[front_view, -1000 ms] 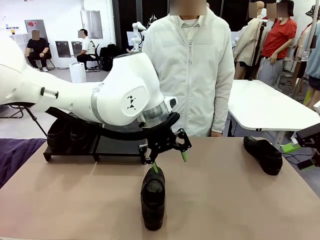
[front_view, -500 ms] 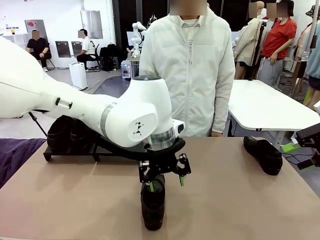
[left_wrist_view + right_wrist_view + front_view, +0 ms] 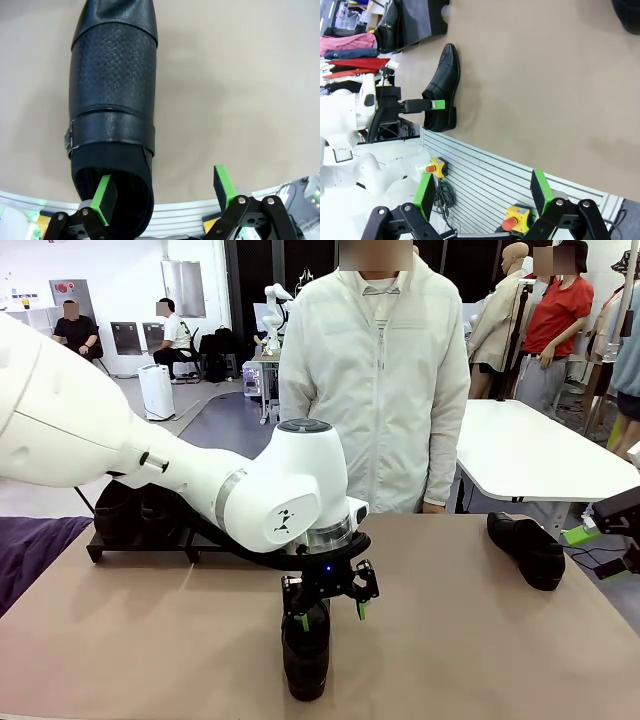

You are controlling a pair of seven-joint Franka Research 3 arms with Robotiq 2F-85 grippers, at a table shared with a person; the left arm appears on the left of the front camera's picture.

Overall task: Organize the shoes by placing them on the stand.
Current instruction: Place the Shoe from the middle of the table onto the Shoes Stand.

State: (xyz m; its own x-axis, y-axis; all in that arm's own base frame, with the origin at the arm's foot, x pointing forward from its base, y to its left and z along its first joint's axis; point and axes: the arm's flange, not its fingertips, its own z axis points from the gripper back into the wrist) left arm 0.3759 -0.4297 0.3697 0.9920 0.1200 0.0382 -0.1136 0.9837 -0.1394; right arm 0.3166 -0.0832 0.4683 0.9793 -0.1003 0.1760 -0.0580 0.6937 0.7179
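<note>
One black shoe (image 3: 305, 652) (image 3: 111, 95) lies at the middle front of the table, toe away from me. My left gripper (image 3: 331, 614) (image 3: 164, 192) hangs open over its heel end; one green pad (image 3: 104, 197) sits at the shoe's opening, and the other stands clear over bare table. A second shoe (image 3: 527, 548) lies at the right, with my open right gripper (image 3: 605, 552) (image 3: 482, 192) just beyond it at the table's edge. The black stand (image 3: 232, 532) is at the back left. Dark shoes (image 3: 135, 508) rest on its left part, half hidden by my arm.
A person in a white jacket (image 3: 375, 370) stands at the far side, arms down. A purple cloth (image 3: 30, 552) lies off the table's left. A white table (image 3: 530, 455) stands behind on the right. A slatted panel with emergency stop buttons (image 3: 512, 218) runs below the table's edge.
My left arm has come down, bringing its open gripper from above the shoe's heel to the heel opening. The shoes and the right gripper have not moved.
</note>
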